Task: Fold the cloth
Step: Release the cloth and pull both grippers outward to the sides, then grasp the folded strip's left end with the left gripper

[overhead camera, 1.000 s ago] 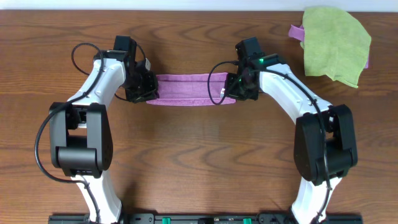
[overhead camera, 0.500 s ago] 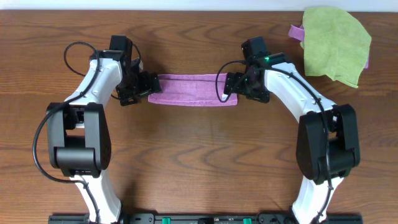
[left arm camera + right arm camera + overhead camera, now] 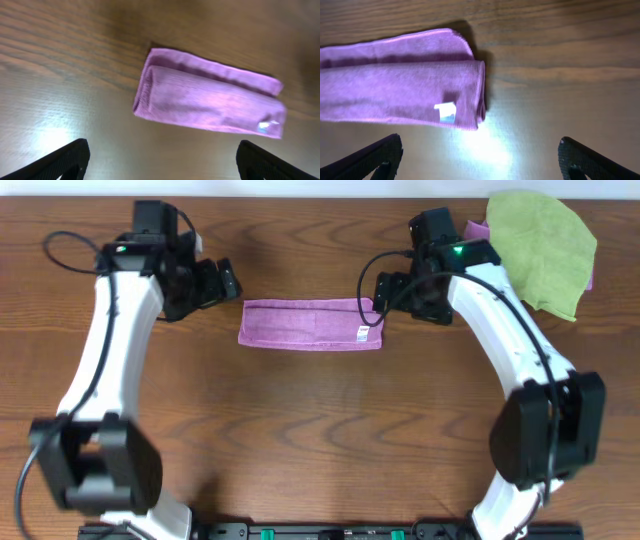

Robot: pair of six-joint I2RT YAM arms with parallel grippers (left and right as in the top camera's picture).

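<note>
The purple cloth (image 3: 311,325) lies flat on the wooden table as a long narrow folded strip, with a small white tag near its right end. My left gripper (image 3: 215,283) hovers up and to the left of the cloth's left end, open and empty. To the right of the other end my right gripper (image 3: 392,295) stands apart from the fabric, open too. The left wrist view has the cloth (image 3: 210,102) ahead of the wide-open left gripper (image 3: 162,152). In the right wrist view the tagged end of the cloth (image 3: 400,85) lies ahead of the open right gripper (image 3: 480,150).
A green cloth (image 3: 538,250) lies crumpled at the far right corner, on top of another purple cloth (image 3: 476,230) that pokes out at its left. The table's far edge runs just behind both arms.
Both grippers have opened and let go of the cloth's ends. Both arms have drawn back outward and toward the far edge. The cloth stays as a folded strip.
</note>
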